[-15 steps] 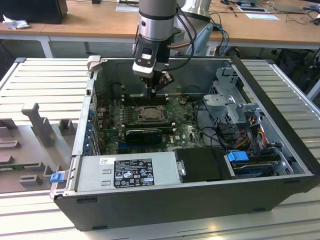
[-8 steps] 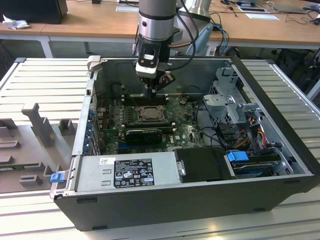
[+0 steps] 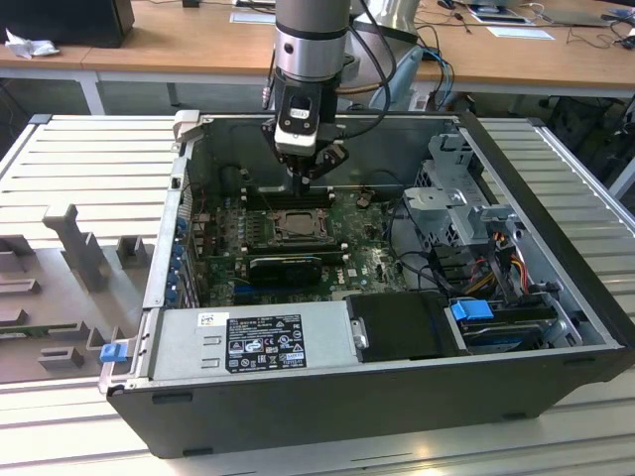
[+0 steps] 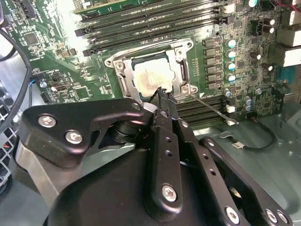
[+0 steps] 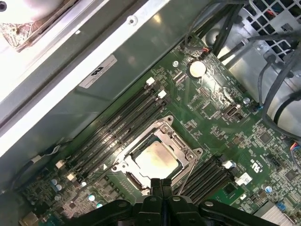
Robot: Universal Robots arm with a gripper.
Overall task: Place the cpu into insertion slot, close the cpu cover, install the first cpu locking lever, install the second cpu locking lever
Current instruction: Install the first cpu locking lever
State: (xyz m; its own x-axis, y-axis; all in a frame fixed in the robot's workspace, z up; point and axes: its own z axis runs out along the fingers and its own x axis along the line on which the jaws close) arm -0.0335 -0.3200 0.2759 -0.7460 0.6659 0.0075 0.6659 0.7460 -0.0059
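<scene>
The cpu [image 4: 151,78] [image 5: 156,160] lies flat in the insertion slot [image 3: 297,224] of the green motherboard, its pale metal face showing through the window of the cpu cover [image 4: 180,52] [image 5: 165,130], which is folded down over it. My gripper [image 4: 162,94] [image 5: 161,184] [image 3: 301,183] is shut with nothing between its fingers. Its tips hover at the edge of the slot, just above the cover's rim. A thin metal locking lever [image 4: 211,109] sticks out sideways from a corner of the slot, beside the fingertips.
Long black memory slots [image 4: 155,26] [image 5: 115,129] flank the socket on both sides. A black expansion card [image 3: 286,266] and the power supply [image 3: 248,342] sit nearer in the exterior view. Cables [image 5: 277,94] and the case wall [image 5: 94,70] border the board.
</scene>
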